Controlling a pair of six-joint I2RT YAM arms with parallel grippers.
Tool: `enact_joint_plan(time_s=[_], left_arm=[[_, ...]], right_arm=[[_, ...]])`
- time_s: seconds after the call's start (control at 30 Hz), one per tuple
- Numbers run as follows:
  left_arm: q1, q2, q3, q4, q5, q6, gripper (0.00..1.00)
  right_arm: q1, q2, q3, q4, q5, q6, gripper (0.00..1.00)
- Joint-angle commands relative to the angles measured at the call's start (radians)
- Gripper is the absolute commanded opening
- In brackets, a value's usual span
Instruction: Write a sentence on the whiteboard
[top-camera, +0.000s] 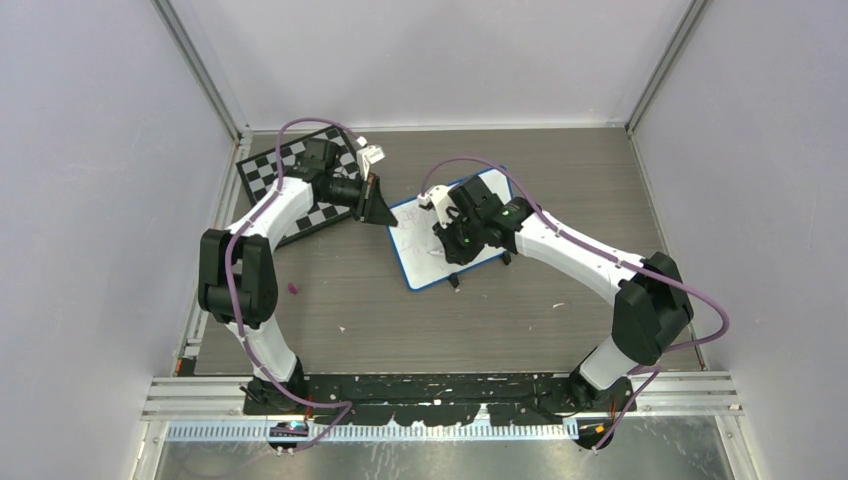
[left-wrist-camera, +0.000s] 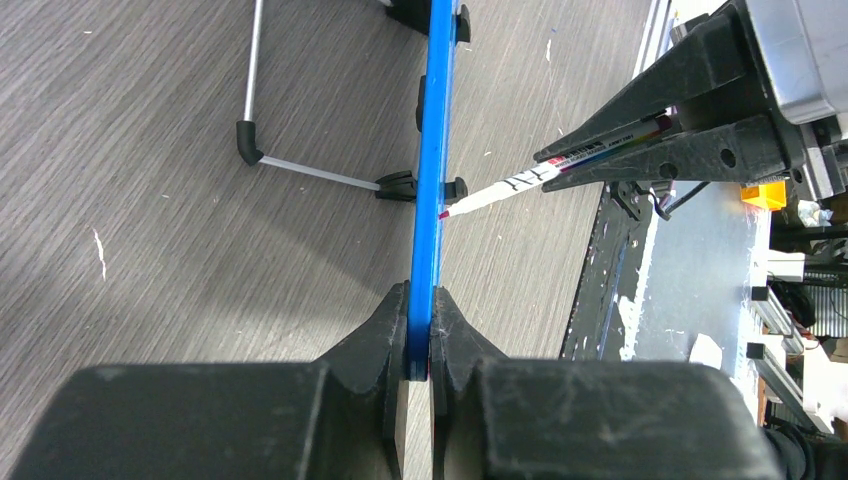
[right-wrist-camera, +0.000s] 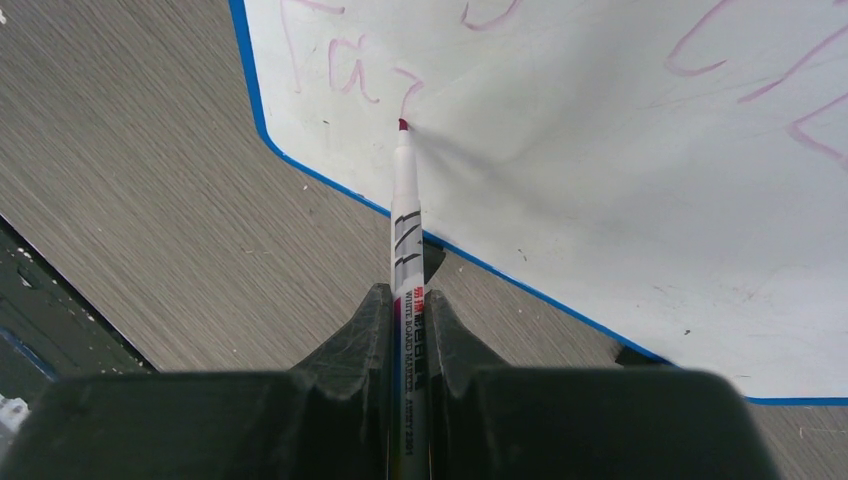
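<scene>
Two arms at the whiteboard (top-camera: 425, 255): one holds it, one holds a marker (right-wrist-camera: 405, 220).

A checkered chessboard (top-camera: 270, 170) lies at the back left of the table (top-camera: 500, 310), partly under the left arm. A tiny pink bit (top-camera: 293, 288) lies near that arm. From above, the right arm hides much of the whiteboard, which sits mid-table. The left fingers (left-wrist-camera: 385, 330) are closed tight on its blue edge. The right fingers (right-wrist-camera: 365, 330) grip the marker. Its red tip touches the white face at a pink stroke of the sentence (right-wrist-camera: 350, 85).

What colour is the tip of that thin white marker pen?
Dark red: the marker pen's tip shows best in the right wrist view.
</scene>
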Motion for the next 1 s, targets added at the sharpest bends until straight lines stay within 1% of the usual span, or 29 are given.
enact_joint_plan(time_s=[0.0, 0.2, 0.47, 0.97], left_arm=[[-0.010, 0.001, -0.002, 0.002, -0.029, 0.023, 0.00], [-0.010, 0.001, -0.002, 0.000, -0.028, 0.024, 0.00], [-0.010, -0.002, -0.003, 0.000, -0.026, 0.025, 0.00], [-0.011, -0.005, -0.003, -0.004, -0.029, 0.029, 0.00]], right_arm=[[0.000, -0.003, -0.016, 0.025, 0.033, -0.010, 0.00], [-0.001, -0.030, 0.040, -0.003, 0.050, -0.029, 0.00], [-0.002, -0.053, 0.099, -0.003, 0.009, -0.013, 0.00], [-0.003, 0.020, 0.107, 0.031, 0.031, -0.019, 0.00]])
